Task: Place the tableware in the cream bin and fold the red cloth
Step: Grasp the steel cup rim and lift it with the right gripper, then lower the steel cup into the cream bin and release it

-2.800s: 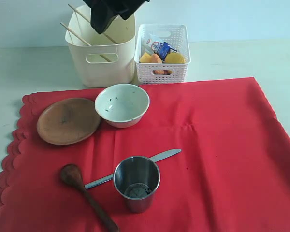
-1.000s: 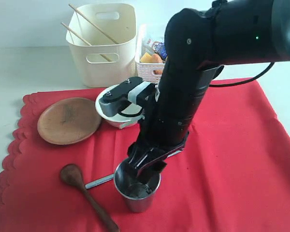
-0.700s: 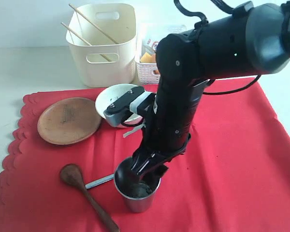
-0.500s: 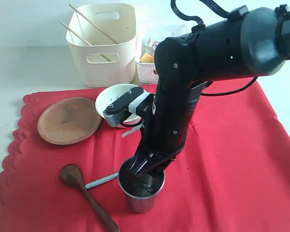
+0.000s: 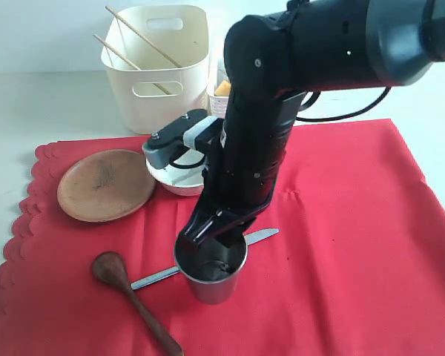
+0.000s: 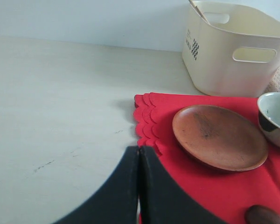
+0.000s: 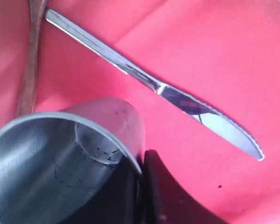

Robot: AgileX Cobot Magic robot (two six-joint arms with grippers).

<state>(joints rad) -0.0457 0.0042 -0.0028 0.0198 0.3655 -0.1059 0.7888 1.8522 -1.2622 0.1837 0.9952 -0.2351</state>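
Observation:
My right gripper (image 5: 224,248) (image 7: 143,161) is shut on the rim of the steel cup (image 5: 210,279) (image 7: 46,168), one finger inside and one outside its wall. The cup is held just above the red cloth (image 5: 348,222) with the metal knife (image 5: 157,277) (image 7: 144,79) behind it and the dark wooden spoon (image 5: 126,293) (image 7: 30,60) to its left. The brown plate (image 5: 104,185) (image 6: 218,136) and white bowl (image 5: 174,178) (image 6: 275,116) lie further back. Two chopsticks (image 5: 133,41) lean in the cream bin (image 5: 159,93) (image 6: 233,58). My left gripper (image 6: 139,151) is shut and empty, over the cloth's scalloped edge (image 6: 144,126).
A white lattice basket (image 5: 226,111) with food stands right of the cream bin, mostly hidden by my right arm (image 5: 282,96). Bare pale tabletop (image 6: 60,102) lies left of the cloth.
My right gripper has lowered onto the cup's rim and closed on its wall. The cup has shifted slightly. The left gripper stays shut.

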